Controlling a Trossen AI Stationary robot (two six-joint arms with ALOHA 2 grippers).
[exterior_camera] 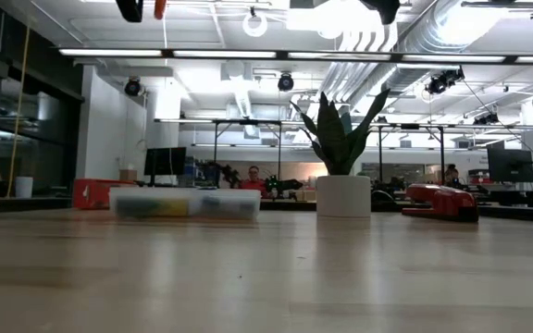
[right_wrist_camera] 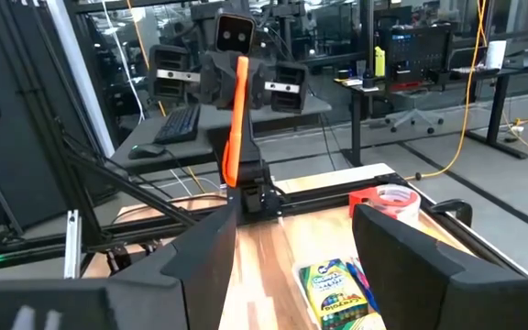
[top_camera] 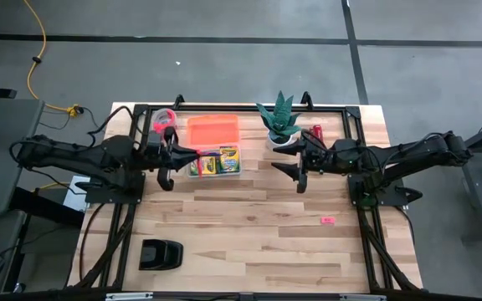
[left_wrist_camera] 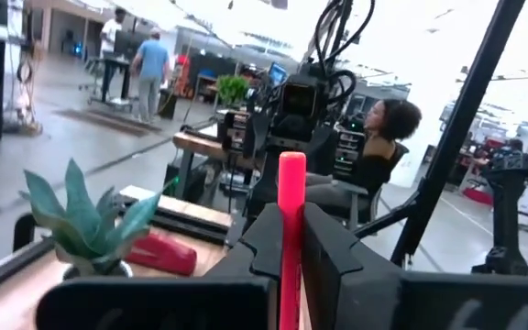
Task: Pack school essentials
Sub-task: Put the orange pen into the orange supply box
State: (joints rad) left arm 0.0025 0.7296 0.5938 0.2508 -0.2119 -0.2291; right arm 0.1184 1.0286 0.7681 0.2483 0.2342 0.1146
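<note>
My left gripper point(top_camera: 189, 156) hovers high above the table, at the left end of a clear box point(top_camera: 216, 171), and is shut on a thin orange-red stick point(left_wrist_camera: 291, 220). The right wrist view shows that stick point(right_wrist_camera: 235, 119) too. Two yellow-and-green crayon boxes point(top_camera: 228, 159) lie inside the clear box, one showing in the right wrist view point(right_wrist_camera: 337, 280). An orange lid point(top_camera: 213, 130) lies flat behind the box. My right gripper point(top_camera: 289, 165) is open in the air to the box's right, facing the left gripper. A tiny pink eraser point(top_camera: 327, 220) lies on the wood near the right side. My left gripper pinches the orange-red stick between its two fingers point(left_wrist_camera: 333, 257). The stick runs across the fingers, and its free end point(left_wrist_camera: 291, 165) juts out past them. It is lifted clear of the table and of the box.
A potted plant point(top_camera: 281, 125) and a red stapler point(top_camera: 316, 132) stand at the far edge, close behind my right gripper. A red tape roll point(top_camera: 164, 119) sits far left. A squat black object point(top_camera: 161, 253) rests near left. People show in the room beyond.
</note>
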